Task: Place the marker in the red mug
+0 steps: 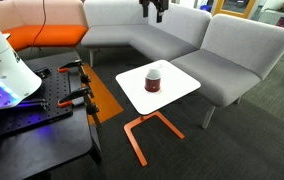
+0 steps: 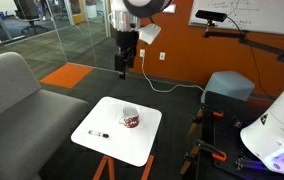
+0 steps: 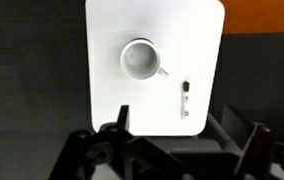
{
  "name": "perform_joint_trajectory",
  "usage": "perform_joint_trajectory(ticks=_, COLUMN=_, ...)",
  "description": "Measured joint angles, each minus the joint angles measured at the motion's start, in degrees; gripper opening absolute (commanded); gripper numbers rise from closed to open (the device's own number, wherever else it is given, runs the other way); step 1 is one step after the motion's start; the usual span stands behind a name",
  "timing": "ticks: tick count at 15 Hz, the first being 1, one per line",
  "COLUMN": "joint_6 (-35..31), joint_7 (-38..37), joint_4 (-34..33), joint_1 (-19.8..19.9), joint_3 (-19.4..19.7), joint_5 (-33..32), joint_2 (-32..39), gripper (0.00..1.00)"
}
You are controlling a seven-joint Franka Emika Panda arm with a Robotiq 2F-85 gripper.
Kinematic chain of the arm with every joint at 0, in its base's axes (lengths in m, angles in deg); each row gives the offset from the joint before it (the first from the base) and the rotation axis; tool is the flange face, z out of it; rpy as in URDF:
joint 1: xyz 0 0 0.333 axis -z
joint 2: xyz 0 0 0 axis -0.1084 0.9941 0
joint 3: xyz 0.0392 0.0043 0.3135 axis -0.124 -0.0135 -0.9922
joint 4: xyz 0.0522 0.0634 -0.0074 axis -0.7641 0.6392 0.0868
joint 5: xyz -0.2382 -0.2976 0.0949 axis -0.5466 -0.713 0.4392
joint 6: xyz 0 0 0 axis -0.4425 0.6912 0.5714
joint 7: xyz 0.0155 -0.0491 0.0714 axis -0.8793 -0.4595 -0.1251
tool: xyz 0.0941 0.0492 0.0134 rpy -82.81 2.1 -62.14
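Observation:
The red mug [image 2: 130, 119] stands upright near the middle of the small white square table [image 2: 142, 145]. It also shows in an exterior view [image 1: 155, 77] and, from above with its whitish inside, in the wrist view [image 3: 140, 60]. The marker [image 2: 99, 134], white with a black cap, lies flat on the table beside the mug, apart from it, and shows in the wrist view [image 3: 186, 98]. My gripper [image 2: 123, 68] hangs high above the table, open and empty, with its fingers pointing down; it also shows in an exterior view [image 1: 154, 12] and in the wrist view [image 3: 187, 140].
A grey corner sofa [image 1: 232, 50] wraps round behind the table, with an orange seat [image 1: 42, 38] further along. The table stands on an orange metal frame [image 1: 142, 135]. A black cart with clamps [image 1: 42, 110] and a white robot base [image 2: 277, 130] stand nearby.

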Motion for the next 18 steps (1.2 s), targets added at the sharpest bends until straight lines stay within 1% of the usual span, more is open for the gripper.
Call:
perform_joint_trajectory(ticks=4, joint_6=-5.0, joint_7=0.0, joint_4=-8.8, joint_1=-0.7, joint_3=-3.4, joint_5=-0.1, joint_2=16.0, gripper=1.00)
perform_joint_trajectory(ticks=9, joint_6=-6.4, joint_7=0.0, joint_4=-21.4, joint_1=-1.9, joint_3=-4.5, joint_5=-0.2, joint_2=32.2, gripper=1.00)
perform_joint_trajectory(ticks=13, joint_6=-6.4, joint_7=0.0, joint_4=-30.0, joint_1=-2.8, joint_3=-4.9, joint_5=-0.2, joint_2=41.3, gripper=1.00)
perform_joint_trajectory(ticks=18, joint_6=-6.4, joint_7=0.0, joint_4=-37.3, joint_1=-3.1, joint_3=-5.1, joint_5=-0.2, joint_2=48.8, gripper=1.00)
